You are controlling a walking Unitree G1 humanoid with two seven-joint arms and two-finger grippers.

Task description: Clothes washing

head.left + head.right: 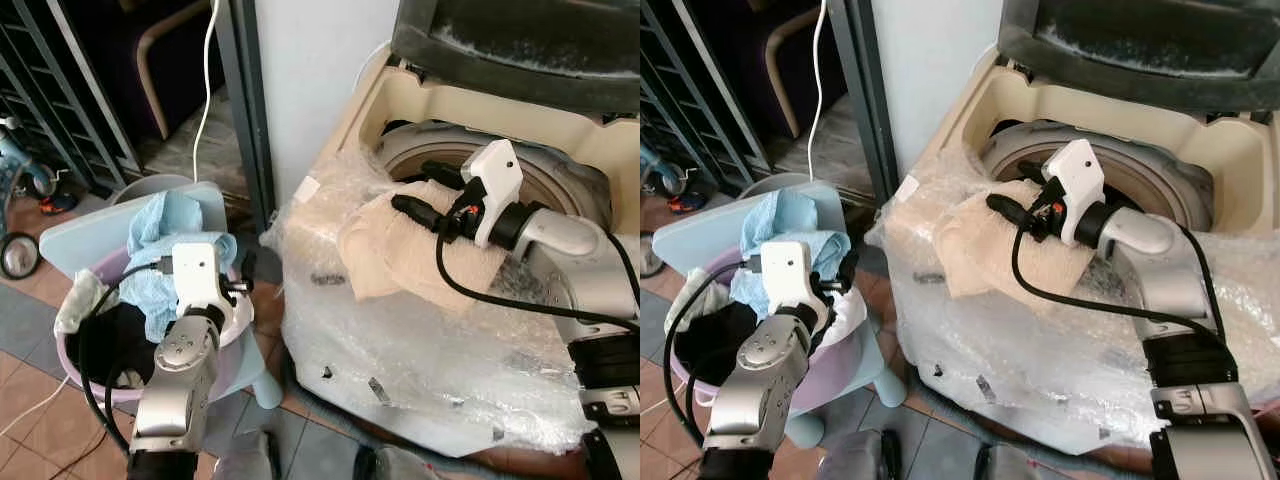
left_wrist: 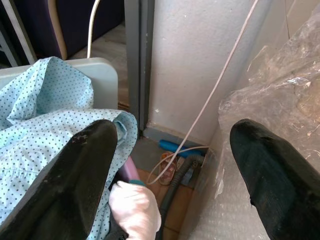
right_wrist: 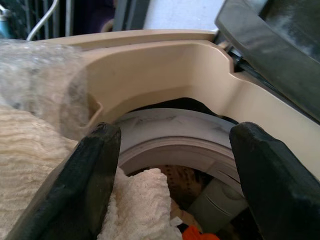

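Note:
A beige top-loading washing machine [image 1: 420, 100] stands with its dark lid [image 1: 520, 40] raised. A cream towel [image 1: 400, 250] lies draped over the front rim of the drum [image 1: 560, 180], part of it hanging inside. My right gripper [image 1: 415, 187] hovers open just above the towel at the drum's edge, nothing between its fingers [image 3: 85, 185]. On the left, a pink laundry basket [image 1: 68, 352] holds a light blue dotted garment [image 1: 165, 225] and dark clothes [image 1: 115, 345]. My left gripper [image 1: 244, 275] is open beside the blue garment, over the basket's right rim.
Bubble wrap [image 1: 400, 370] covers the machine's front and top. The basket sits on a pale blue stool [image 1: 80, 235]. A grey door frame [image 1: 245, 110] and a white cable [image 1: 205, 90] stand between basket and machine. A child's tricycle [image 1: 20, 180] is far left. Something orange [image 3: 200, 234] lies in the drum.

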